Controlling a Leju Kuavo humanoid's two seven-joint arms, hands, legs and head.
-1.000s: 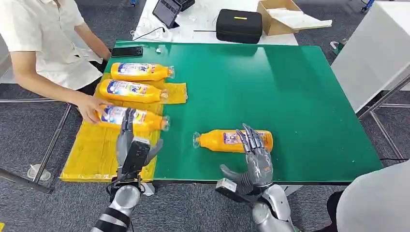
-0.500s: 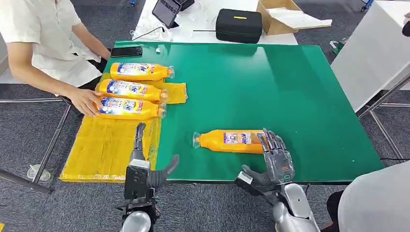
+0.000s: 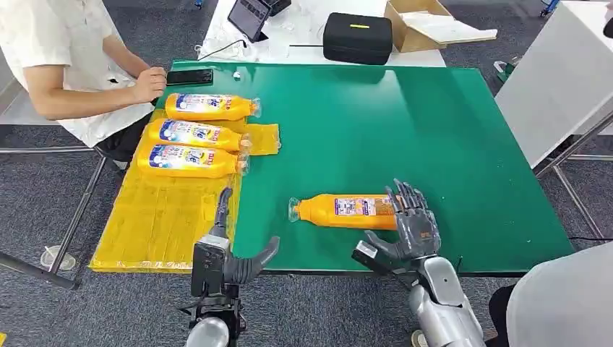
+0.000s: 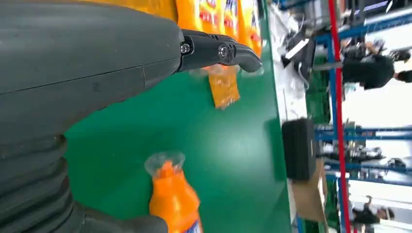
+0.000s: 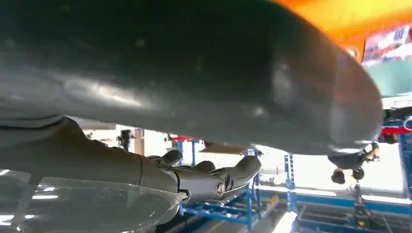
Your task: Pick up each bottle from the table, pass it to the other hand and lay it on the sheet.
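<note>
Now, at the upper left of the frame, the person's hand (image 3: pixel 149 83) has drawn back from the third bottle (image 3: pixel 189 160), leaving it on the yellow sheet (image 3: pixel 155 224) beside two others. Lower left, the left robot hand (image 3: pixel 225 249) has pulled back to the tabletop (image 3: pixel 405 123) edge, fingers spread, holding nothing. Right of centre, the last bottle (image 3: pixel 347 211) lies on the green, and the right robot hand (image 3: pixel 405 230), wide open, touches its base; that pickup looks next.
</note>
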